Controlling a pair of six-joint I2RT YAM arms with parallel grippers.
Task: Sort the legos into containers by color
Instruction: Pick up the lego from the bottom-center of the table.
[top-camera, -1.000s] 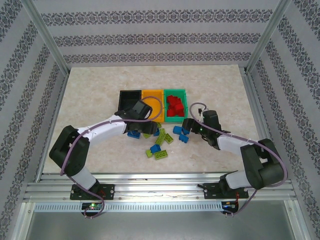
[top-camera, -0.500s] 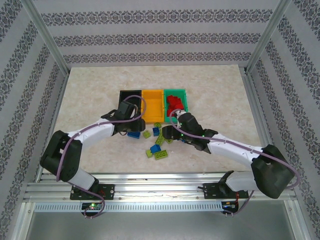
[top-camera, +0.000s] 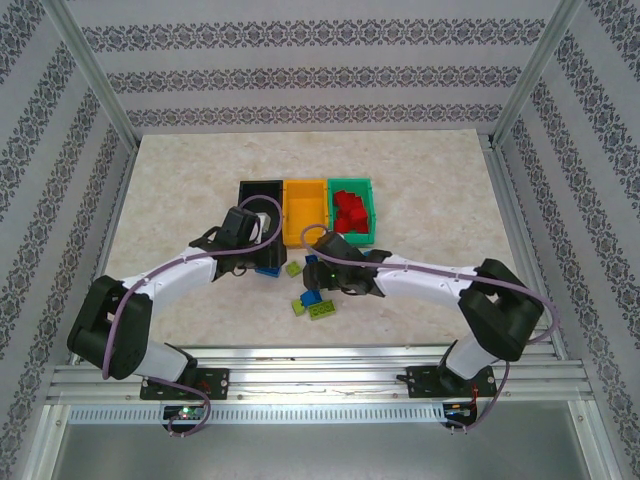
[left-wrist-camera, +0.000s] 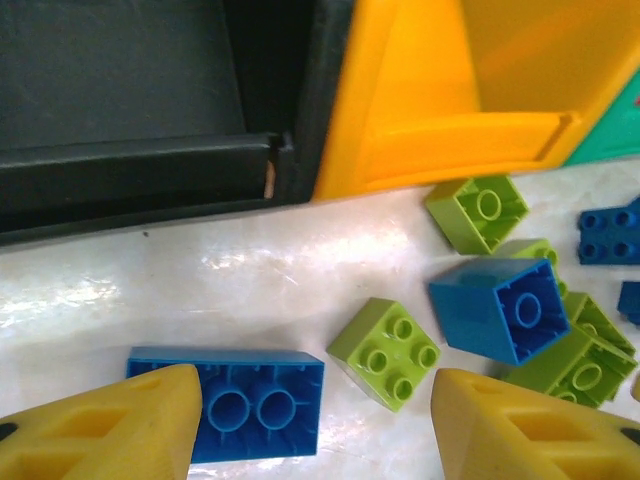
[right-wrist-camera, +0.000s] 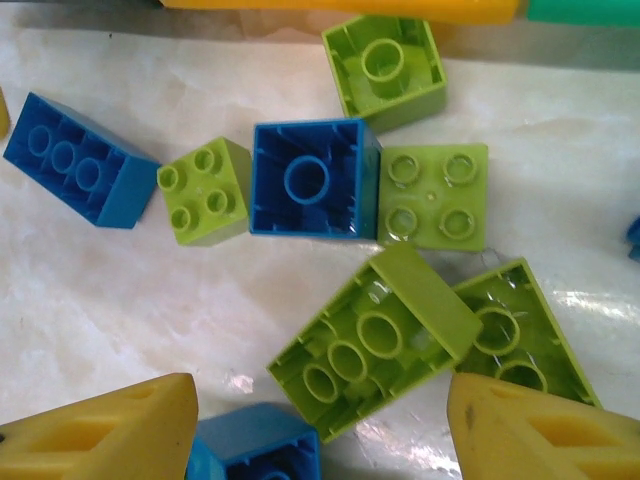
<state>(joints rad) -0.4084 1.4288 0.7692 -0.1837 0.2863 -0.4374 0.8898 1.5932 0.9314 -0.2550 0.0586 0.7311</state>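
While your left gripper (left-wrist-camera: 315, 425) hovers with jaws apart over a blue brick (left-wrist-camera: 250, 410) (black bin (left-wrist-camera: 120, 90) just beyond), your right gripper (right-wrist-camera: 320, 425) gapes above lime bricks (right-wrist-camera: 375, 345).

The left arm (top-camera: 170, 270) reaches forward and inward, with its elbow bent out to the left. The left gripper (left-wrist-camera: 315, 430) points down, and its yellow fingers (left-wrist-camera: 110, 425) stand apart. The right arm (top-camera: 430, 280) stretches low and far to the left. The right gripper (right-wrist-camera: 320, 430) also points down, its jaws spread wide and gripping nothing.
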